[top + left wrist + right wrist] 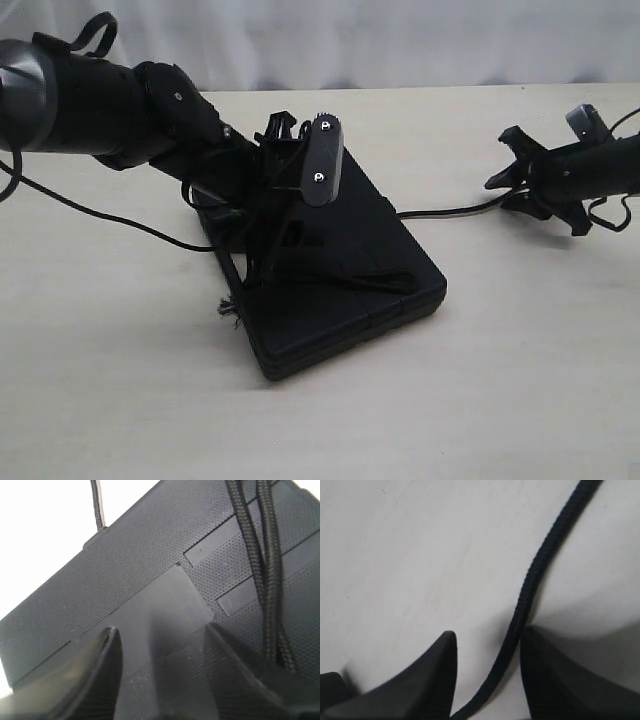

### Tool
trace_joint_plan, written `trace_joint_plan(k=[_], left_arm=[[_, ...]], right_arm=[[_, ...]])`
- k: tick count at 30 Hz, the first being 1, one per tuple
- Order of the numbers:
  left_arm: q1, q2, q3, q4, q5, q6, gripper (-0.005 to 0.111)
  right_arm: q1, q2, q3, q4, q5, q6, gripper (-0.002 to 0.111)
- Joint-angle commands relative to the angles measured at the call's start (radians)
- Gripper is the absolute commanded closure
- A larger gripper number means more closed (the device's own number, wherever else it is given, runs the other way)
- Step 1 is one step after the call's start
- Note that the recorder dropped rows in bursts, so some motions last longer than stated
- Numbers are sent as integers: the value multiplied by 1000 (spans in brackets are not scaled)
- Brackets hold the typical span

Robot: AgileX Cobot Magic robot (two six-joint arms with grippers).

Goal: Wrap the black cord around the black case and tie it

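Black on pale cream

From my wrist, the black case (125,575) shows a fine dotted grain with smooth matte strips; the black cord (529,580) is braided, its frayed end (228,306) greyish at the case's 8 o'clock; the table (520,380) is cream.

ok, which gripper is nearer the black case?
Left. The left gripper hangs directly over the black case; the right gripper is off to its side above the table, open fingers astride the black cord.

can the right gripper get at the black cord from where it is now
Probably yes: the black cord lies on the table between the right gripper's open jaws, nothing covering it.
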Motion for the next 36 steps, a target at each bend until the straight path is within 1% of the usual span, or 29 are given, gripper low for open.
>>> trace_joint_plan(k=[1, 2, 4, 5, 6, 7, 10, 13, 16, 20, 23, 25, 29, 32, 34, 36], left_arm=[[-3, -3, 2, 0, 12, 0, 59], [-3, -3, 2, 0, 12, 0, 59], [-3, -3, 2, 0, 10, 0, 59], [-3, -3, 2, 0, 6, 0, 59], [-3, -3, 2, 0, 6, 0, 59], [-3, -3, 2, 0, 6, 0, 59], [-3, -3, 2, 0, 8, 0, 59], [-3, -3, 2, -4, 10, 0, 59], [-3, -3, 2, -17, 101, 3, 59], [-3, -3, 2, -17, 151, 26, 59], [-3, -3, 2, -17, 173, 26, 59], [-3, -3, 2, -17, 184, 26, 59], [-3, -3, 2, -13, 194, 26, 59], [-3, -3, 2, -13, 192, 26, 59], [-3, -3, 2, -13, 190, 26, 59], [-3, -3, 2, -13, 192, 26, 59]], right_arm=[[60, 62, -49, -30, -26, -18, 68], [74, 75, -65, -48, -21, -13, 68], [103, 105, -96, -103, -18, -6, 77], [121, 128, -111, -140, -12, -6, 86], [127, 143, -119, -156, -6, -6, 92], [134, 168, -137, -190, 16, -6, 104], [139, 189, -150, -237, 41, -18, 104], [139, 153, -150, -301, 49, -85, 104], [139, 85, -148, -405, 51, -97, 104], [139, 23, -110, -412, 40, -186, 104], [139, -26, -57, -366, -18, -272, 104], [139, -53, -14, -274, -57, -334, 104], [155, -94, 46, -13, -65, -633, 104], [198, -113, 81, 156, -63, -858, 104], [231, -117, 94, 212, -70, -944, 104], [268, -122, 101, 226, -99, -984, 104]])
